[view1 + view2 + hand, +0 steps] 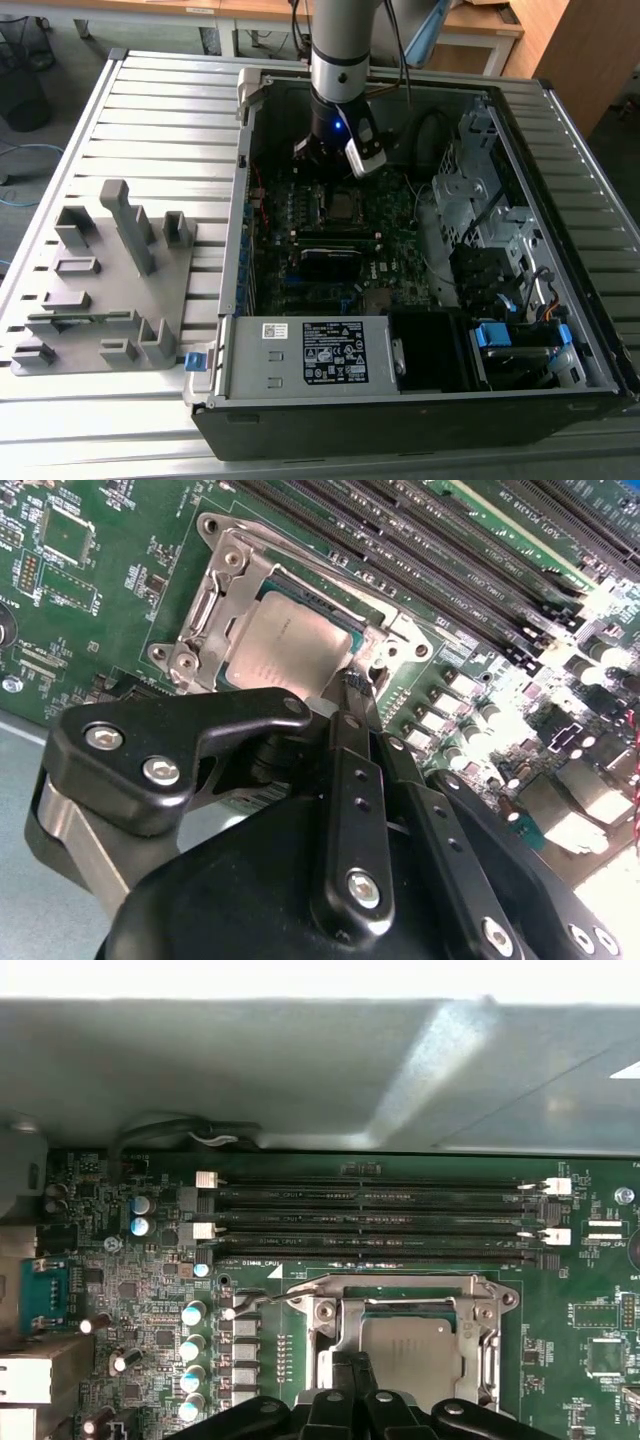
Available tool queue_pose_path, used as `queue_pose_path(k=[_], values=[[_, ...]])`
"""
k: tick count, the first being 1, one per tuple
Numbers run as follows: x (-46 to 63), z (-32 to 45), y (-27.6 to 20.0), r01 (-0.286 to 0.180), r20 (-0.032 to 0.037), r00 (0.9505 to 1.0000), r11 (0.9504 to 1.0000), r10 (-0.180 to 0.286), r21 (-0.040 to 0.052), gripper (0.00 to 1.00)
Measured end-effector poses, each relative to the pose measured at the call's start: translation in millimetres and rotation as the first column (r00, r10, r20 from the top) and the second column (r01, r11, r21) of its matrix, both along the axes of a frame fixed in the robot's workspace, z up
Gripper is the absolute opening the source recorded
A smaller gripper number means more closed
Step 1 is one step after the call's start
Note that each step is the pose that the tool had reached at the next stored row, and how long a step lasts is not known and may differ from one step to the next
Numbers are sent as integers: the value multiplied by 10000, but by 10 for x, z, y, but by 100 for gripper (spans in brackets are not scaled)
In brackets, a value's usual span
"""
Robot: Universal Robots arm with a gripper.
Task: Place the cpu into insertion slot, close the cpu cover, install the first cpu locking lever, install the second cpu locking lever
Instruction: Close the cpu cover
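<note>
I work in a lab-like workshop: a slatted metal surface (160, 120), an opened computer case (330, 430), wooden desks (485, 22) behind.

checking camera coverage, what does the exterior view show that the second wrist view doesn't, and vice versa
Exterior view adds the whole open computer case, its labelled power supply and the grey fixture tray beside it. Second wrist view adds the cpu cover lying around the cpu, with the shut gripper at the socket's edge. Both share the motherboard and the seated cpu.
</note>
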State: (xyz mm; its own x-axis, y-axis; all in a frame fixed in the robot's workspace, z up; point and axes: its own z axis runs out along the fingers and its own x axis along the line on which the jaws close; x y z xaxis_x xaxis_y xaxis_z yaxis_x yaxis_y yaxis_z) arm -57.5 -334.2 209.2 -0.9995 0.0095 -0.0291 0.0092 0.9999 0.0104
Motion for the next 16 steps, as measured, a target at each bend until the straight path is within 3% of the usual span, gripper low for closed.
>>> queue_pose_path(k=[16], values=[[-10,-45,0,3,0,10000,10000,-3,-1,10]])
